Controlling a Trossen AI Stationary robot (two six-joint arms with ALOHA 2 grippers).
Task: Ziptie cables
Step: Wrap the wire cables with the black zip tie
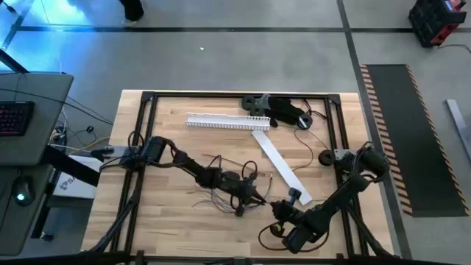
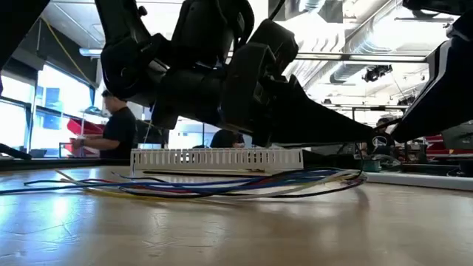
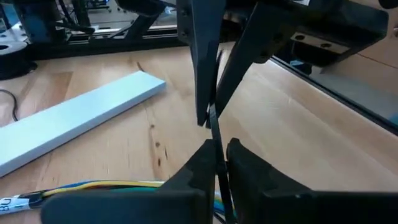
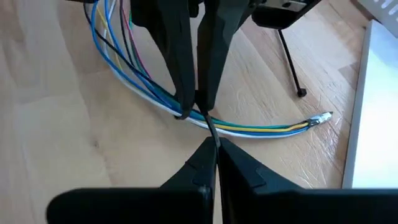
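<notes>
I see the cables (image 4: 149, 87) running lengthwise across the table, just in front of the white slotted duct (image 1: 227, 122), tips splayed. My left gripper (image 4: 194, 106) and right gripper (image 4: 214, 149) meet tip to tip directly above the bundle, each clenched on one thin black ziptie (image 4: 210, 127).

Two dark jointed arms; tapered black tool fingers (image 4: 177, 74).

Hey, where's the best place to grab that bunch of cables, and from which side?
Grip the cables on the gathered stretch just short of their metal-tipped ends, where the wires lie together on the table; farther back they fan apart. Probably come from above, straddling the run.
</notes>
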